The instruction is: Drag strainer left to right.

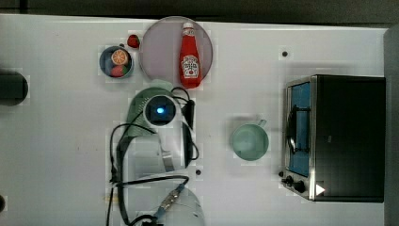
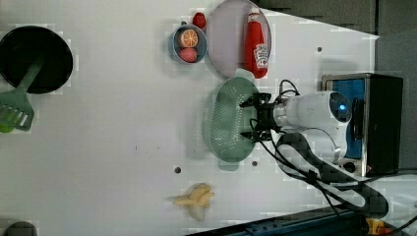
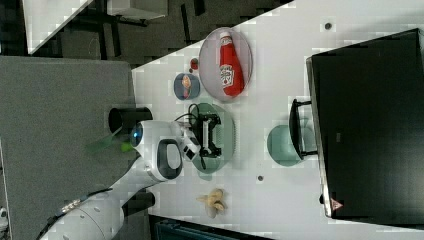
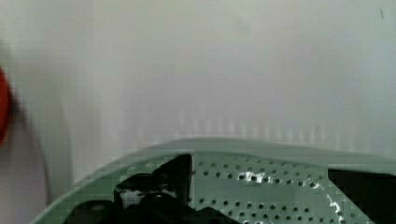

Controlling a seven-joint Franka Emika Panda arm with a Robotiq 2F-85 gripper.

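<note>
While I watch from the left view, my gripper [image 2: 250, 119] sits over the strainer [image 2: 228, 120], its black fingers [image 2: 247, 103] spread wide and released, one toward each short end of the bowl, grasping nothing. From the wrist view I see the fingers [image 4: 175, 175] down inside the strainer's perforated bowl [image 4: 261, 186], though I cannot tell whether they touch it. On the white tabletop [image 1: 61, 141], the mint-green strainer [image 1: 136, 110] lies just below the grey plate [image 1: 160, 52] carrying the ketchup bottle [image 1: 189, 56] in the top view, mostly hidden under the arm. Further toward the top view's right stands the mint-green mug [image 1: 249, 141], apart from the strainer, and beyond it the toaster oven [image 1: 343, 136]. A small blue bowl [image 1: 116, 62] of toy fruit sits beside the plate.
</note>
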